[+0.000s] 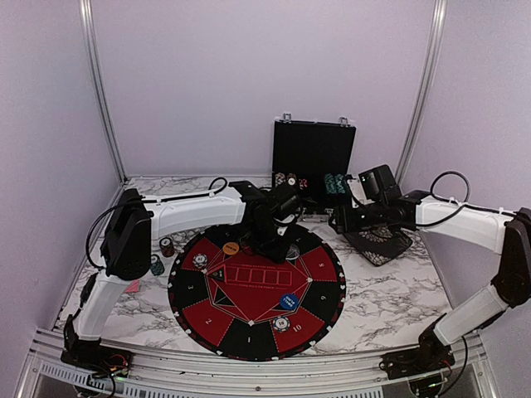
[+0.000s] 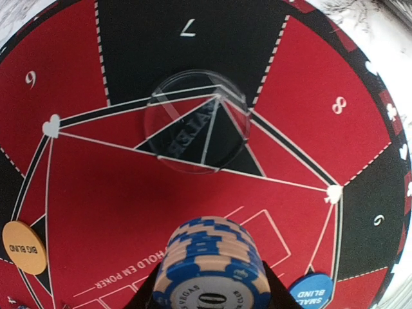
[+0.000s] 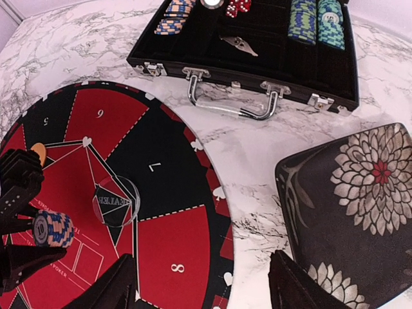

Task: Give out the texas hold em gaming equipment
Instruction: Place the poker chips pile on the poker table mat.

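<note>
A white tabletop (image 1: pixel 390 286) veined with grey marbling is shown. A big round red-and-black mat (image 1: pixel 319 267) is laid flat at its middle, toward the near edge. Behind the mat, an open black case (image 1: pixel 314 153) is set at the back, its lid raised upright. A black flower-patterned square dish (image 1: pixel 383 246) is placed right of the mat. Just left of the mat, a red chip stack (image 1: pixel 167 246) and a teal chip stack (image 1: pixel 157 264) are stood close together, and a red card (image 1: pixel 133 286), partly hidden, is seen nearer the front.

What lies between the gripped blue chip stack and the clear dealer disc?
Nothing stands between blue chip stack and clear dealer disc; only bare printed mat, shown in the left wrist view.
</note>
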{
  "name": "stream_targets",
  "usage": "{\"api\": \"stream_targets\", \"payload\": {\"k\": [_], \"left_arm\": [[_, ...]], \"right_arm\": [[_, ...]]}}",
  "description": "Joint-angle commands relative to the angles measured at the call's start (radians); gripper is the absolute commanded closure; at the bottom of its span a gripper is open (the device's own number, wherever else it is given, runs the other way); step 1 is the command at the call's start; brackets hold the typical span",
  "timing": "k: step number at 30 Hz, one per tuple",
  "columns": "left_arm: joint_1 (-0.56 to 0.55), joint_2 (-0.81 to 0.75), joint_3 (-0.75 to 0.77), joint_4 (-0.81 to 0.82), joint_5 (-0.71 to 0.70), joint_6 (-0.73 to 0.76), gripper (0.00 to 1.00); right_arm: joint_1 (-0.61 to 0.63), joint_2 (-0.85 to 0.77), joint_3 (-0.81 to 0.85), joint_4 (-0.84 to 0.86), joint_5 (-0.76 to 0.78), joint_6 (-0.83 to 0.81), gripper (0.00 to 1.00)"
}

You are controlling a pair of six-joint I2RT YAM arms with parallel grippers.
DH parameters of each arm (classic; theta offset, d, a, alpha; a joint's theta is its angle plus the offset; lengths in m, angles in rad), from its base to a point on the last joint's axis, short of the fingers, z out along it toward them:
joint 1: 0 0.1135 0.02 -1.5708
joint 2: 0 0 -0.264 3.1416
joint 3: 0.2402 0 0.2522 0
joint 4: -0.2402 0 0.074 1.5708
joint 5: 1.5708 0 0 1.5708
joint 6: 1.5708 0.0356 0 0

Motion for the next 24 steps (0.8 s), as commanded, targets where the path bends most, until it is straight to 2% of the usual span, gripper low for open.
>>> {"api": "stream_targets", "payload": {"k": [1, 20, 24], "left_arm": [[-0.038, 0.047, 0.072, -0.017, 0.016, -0.02, 0.64], [-0.122, 0.134, 0.117, -0.019, -0.05, -0.007, 0.64], [-0.124, 0.138, 0.116, -0.021, -0.053, -0.001, 0.59]], "right_arm": [[-0.009, -0.045, -0.014, 0.009, 0.035, 0.019, 0.32], [-0.011, -0.1, -0.066, -0.011, 0.061, 0.032, 0.32], [-0.011, -0.1, -0.059, -0.019, 0.065, 0.032, 0.32]]}}
